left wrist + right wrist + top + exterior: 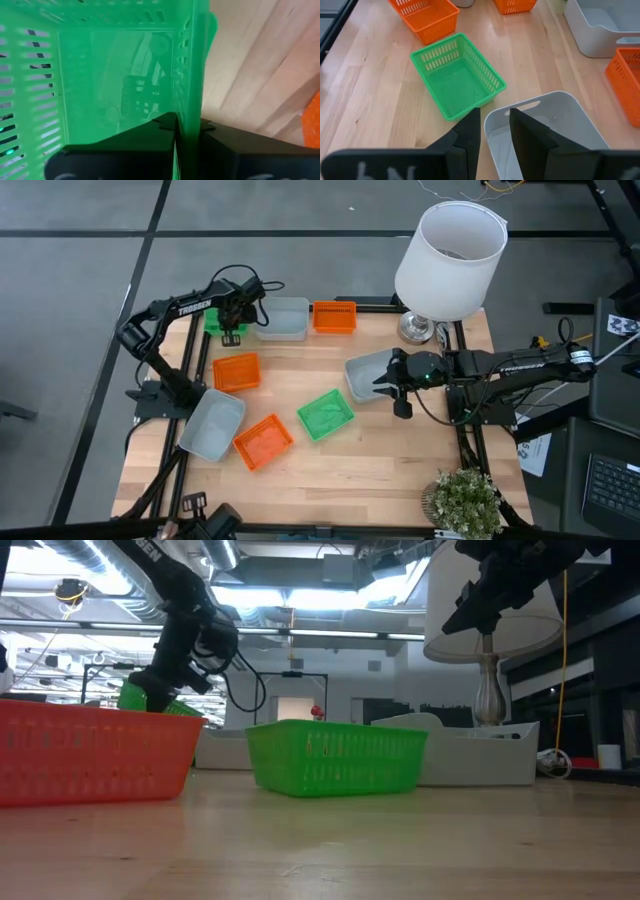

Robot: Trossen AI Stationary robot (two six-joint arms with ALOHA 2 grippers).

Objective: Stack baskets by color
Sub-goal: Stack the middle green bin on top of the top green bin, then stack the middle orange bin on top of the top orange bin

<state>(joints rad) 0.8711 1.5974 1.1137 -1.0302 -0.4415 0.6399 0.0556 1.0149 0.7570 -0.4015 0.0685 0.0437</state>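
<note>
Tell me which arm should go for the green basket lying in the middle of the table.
Right. The right gripper hangs open beside the middle green basket; the left gripper is at the far edge, shut on another green basket.

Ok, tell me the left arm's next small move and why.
Probably carry its green basket toward the loose green basket mid-table and nest it there. The left gripper is shut on the basket's wall at the table's far left corner, and that is the only other green one showing. The right gripper hovers open over a grey basket.
</note>
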